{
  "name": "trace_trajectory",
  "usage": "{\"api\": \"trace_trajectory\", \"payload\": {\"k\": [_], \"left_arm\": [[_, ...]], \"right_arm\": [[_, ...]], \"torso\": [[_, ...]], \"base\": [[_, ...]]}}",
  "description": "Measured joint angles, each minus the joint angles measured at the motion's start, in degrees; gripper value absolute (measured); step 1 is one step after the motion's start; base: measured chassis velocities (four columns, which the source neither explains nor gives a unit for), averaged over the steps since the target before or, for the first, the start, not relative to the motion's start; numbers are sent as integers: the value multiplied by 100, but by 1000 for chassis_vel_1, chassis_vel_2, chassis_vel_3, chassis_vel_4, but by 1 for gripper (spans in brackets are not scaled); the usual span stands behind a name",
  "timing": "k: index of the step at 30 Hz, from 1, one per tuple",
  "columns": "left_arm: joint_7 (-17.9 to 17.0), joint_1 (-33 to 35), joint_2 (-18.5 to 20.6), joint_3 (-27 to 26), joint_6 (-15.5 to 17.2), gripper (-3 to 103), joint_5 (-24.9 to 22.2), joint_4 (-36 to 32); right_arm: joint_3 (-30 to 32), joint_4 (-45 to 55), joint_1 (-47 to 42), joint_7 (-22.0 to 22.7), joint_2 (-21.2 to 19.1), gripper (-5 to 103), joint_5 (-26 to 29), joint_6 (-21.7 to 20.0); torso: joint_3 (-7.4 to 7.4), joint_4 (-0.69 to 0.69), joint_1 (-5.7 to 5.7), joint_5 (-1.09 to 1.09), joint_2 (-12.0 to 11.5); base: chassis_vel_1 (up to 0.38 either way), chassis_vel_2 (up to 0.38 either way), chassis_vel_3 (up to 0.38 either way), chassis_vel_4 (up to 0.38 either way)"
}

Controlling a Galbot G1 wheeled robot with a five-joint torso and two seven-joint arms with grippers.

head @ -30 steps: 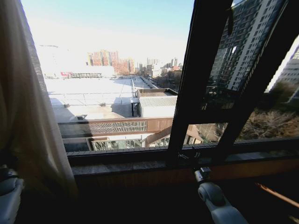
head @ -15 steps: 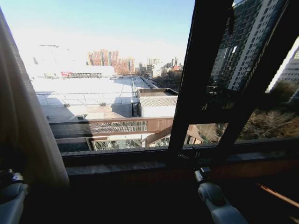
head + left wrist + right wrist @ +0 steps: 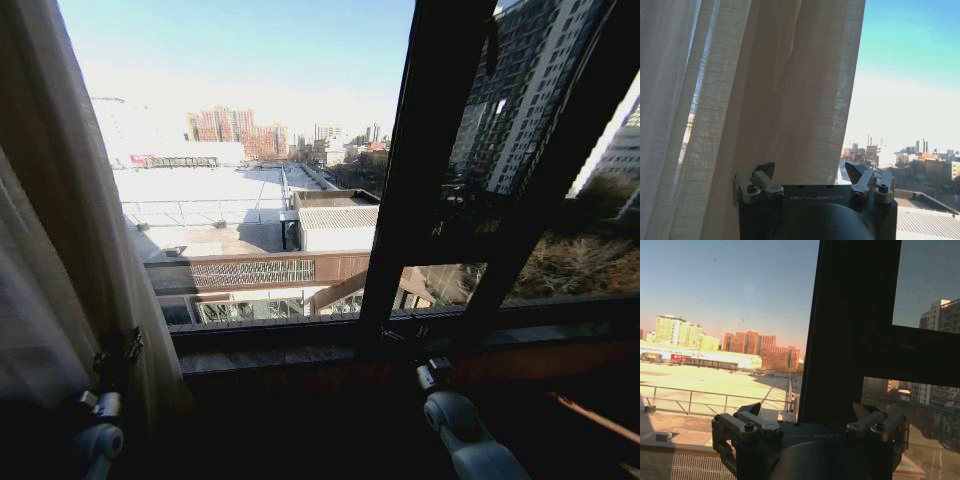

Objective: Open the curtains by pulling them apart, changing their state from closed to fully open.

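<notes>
Jaws apart, the left gripper faces the sheer curtains bunched at the window's left edge; closing squarely on a full pleat should prevent slipping, while the right gripper idles open at the window frame

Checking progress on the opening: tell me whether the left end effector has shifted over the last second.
Yes. The left end effector has moved rightward toward the dark window frame post, with the sheer cream pleated curtain beside it.
</notes>
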Motion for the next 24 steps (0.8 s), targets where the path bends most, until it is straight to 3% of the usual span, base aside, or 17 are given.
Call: {"api": "trace_trajectory", "payload": {"k": [5,6,24], "left_arm": [[2,192,-214,126,-4,94,243,-324],[1,297,-338,205,-163,99,481,-363],[-14,266,-313,192,-393,100,698,-120]], "right_arm": [[0,0,0,0,0,100,0,0],[0,0,0,0,0,100,0,0],[0,0,0,0,0,100,0,0]], "torso": [[0,-1,0,-3,0],[0,0,0,-4,0],[1,0,0,-5,0]], "base": [[0,0,0,0],[0,0,0,0],[0,0,0,0]]}}
